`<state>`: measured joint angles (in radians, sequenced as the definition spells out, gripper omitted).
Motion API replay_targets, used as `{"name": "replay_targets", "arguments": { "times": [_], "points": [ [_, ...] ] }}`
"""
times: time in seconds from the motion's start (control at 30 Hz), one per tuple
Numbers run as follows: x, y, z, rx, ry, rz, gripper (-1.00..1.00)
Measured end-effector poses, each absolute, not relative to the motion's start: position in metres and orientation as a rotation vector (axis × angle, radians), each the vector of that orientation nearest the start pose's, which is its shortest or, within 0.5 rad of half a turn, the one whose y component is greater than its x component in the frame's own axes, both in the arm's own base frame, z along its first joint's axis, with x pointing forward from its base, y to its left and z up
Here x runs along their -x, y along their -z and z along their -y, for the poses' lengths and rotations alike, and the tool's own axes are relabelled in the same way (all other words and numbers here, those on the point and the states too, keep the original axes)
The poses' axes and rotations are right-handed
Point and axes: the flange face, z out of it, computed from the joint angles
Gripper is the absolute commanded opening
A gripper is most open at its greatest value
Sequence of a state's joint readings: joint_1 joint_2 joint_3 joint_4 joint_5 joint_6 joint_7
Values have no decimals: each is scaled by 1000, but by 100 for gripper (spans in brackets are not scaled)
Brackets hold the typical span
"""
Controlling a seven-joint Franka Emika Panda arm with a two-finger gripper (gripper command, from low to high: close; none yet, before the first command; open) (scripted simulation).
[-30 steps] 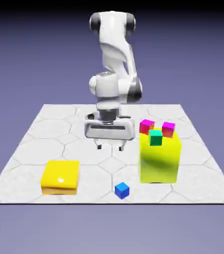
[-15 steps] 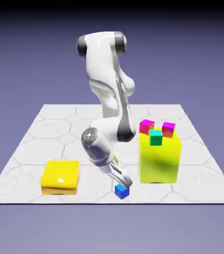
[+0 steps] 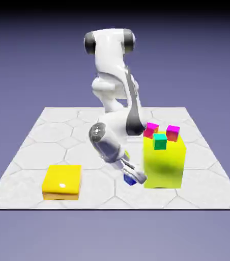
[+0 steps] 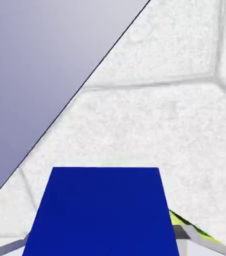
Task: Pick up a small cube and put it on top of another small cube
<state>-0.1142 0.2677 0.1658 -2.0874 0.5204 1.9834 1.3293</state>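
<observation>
1. Gripping the small blue cube (image 3: 130,179), the gripper (image 3: 133,177) has its two fingers closed on it; in the hand view the cube (image 4: 105,210) fills the lower middle, with a grey fingertip (image 4: 185,235) showing at its right edge.
2. Location of the blue cube: held in the gripper above the table (image 3: 51,132), just beside the lower left corner of the tall yellow block (image 3: 164,163) in the exterior view. Whether it touches that block cannot be told.
3. Containers: none are visible. The nearest thing to a carrier is the tall yellow block, which bears three small cubes on its top face.
4. On that top face: two magenta-red cubes (image 3: 172,132) along the far edge, one toward the exterior view's left and one toward its right, and one teal-green cube (image 3: 160,141) at the near edge between them.
5. Count, yellow blocks: two. One tall block at the exterior view's right; one low yellow block (image 3: 62,181) at the exterior view's left, well apart from the tall one, nothing on it.
6. Count, small cubes: four. One blue, one teal-green, two magenta-red.
7. Arm (image 3: 112,86): white, bent down from the far edge of the table, hand angled toward the tall block's base.
8. Hand view also shows hexagon-patterned table surface (image 4: 175,115), its edge running diagonally, and a sliver of yellow (image 4: 185,223) by the cube's lower right.
</observation>
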Motion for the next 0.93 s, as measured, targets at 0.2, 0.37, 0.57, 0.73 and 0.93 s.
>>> {"name": "replay_targets", "arguments": {
  "times": [0.2,0.37,0.57,0.73,0.93],
  "points": [
    [-496,-383,-142,2290,-932,-1621,-100],
    [-424,-438,-186,2792,-861,-1093,-100],
    [-379,-452,-193,3204,-747,-694,-100],
    [-377,-417,-184,3266,-718,-682,-100],
    [-362,-379,-178,3268,-717,-682,100]
  ]
}}
